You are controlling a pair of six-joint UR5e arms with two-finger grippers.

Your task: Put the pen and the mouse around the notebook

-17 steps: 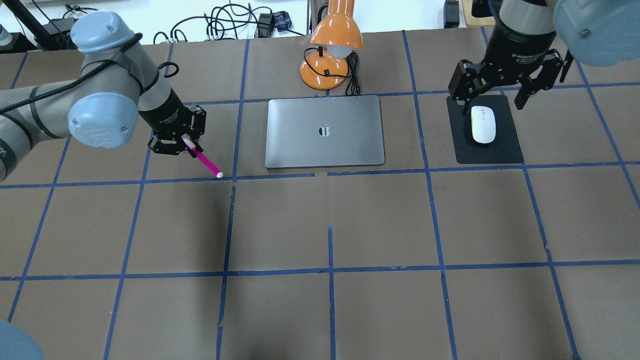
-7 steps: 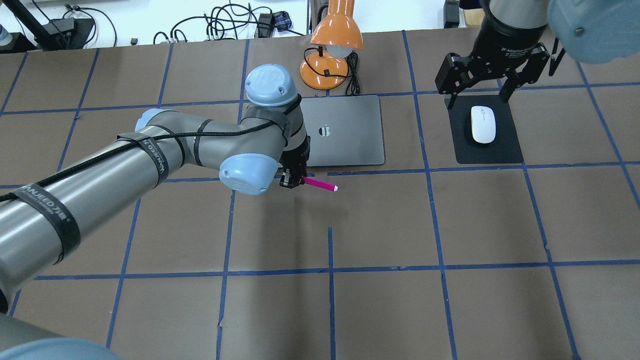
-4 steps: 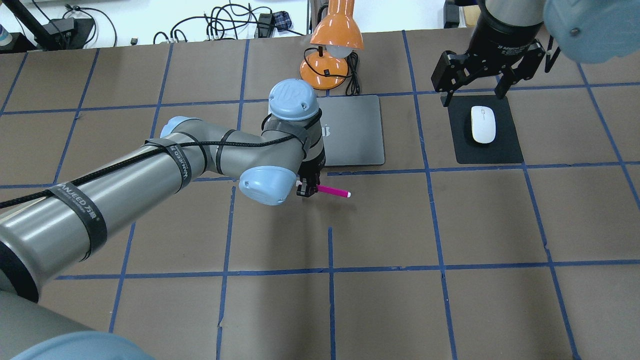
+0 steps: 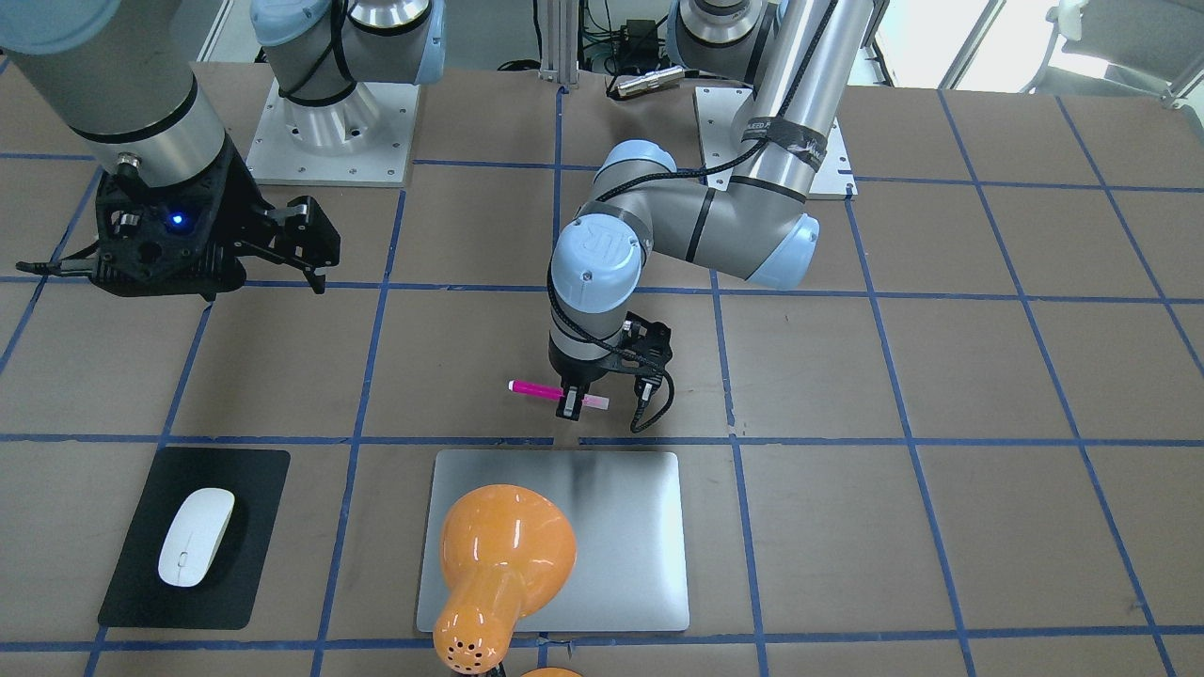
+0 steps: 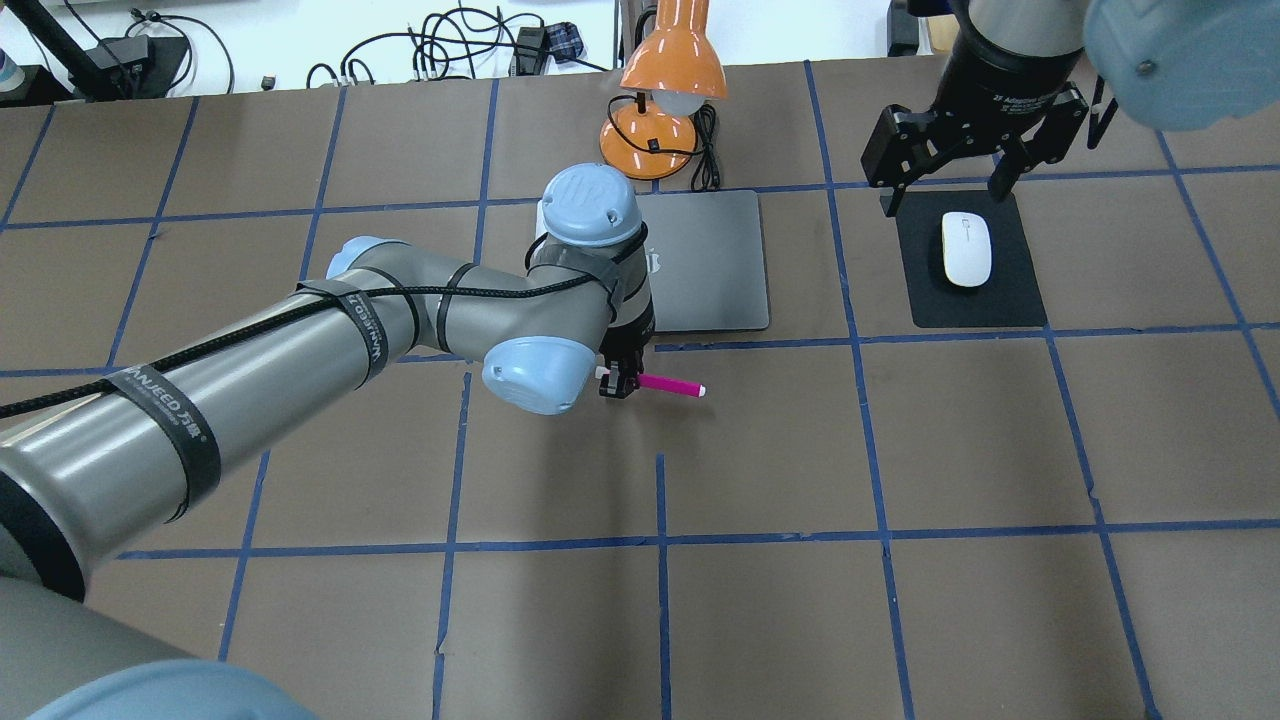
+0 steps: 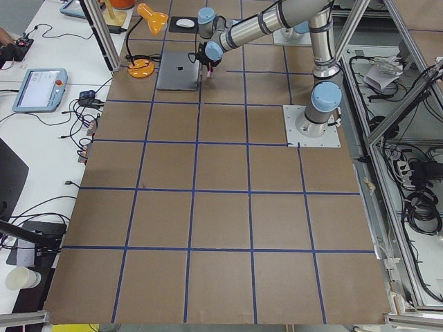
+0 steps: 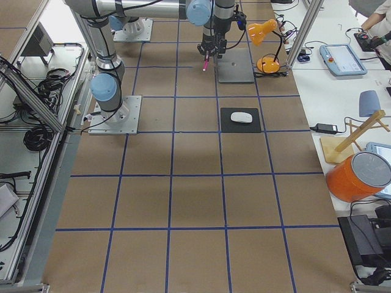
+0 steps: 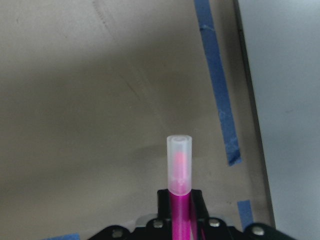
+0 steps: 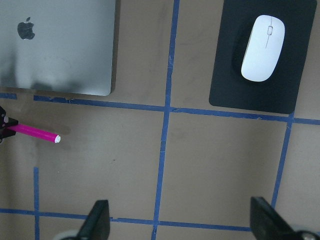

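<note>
**A:** The short, slim magenta-pink pen (image 5: 668,384) with its pale cap end has travelled! A couple of seconds back it hung off the left side of the flat silver-grey metallic notebook (image 5: 715,260). Now it lies level along the edge nearest the robot, just beside it and not touching.

**B:** The left gripper (image 5: 617,385) is pinched tight on its pink barrel, cap poking out. In the last half-second it's barely crept, so I'd judge it's at the drop spot.

**A:** And the glossy white oval mouse (image 5: 966,249)?

**B:** Hasn't budged, sitting on the matte black rectangular mat (image 5: 1010,300), well apart from the notebook. The right gripper (image 5: 945,195) has pulled back a bit and hovers beyond it, fingers spread wide, holding nothing. That half looks done.

**A:** Blind spots?

**B:** The left arm (image 5: 400,310) covers the notebook's left part from overhead. The orange lamp's (image 4: 508,555) shade blocks it from the front. I can't tell whether the pen touches the brown table (image 5: 800,450) yet.
</note>
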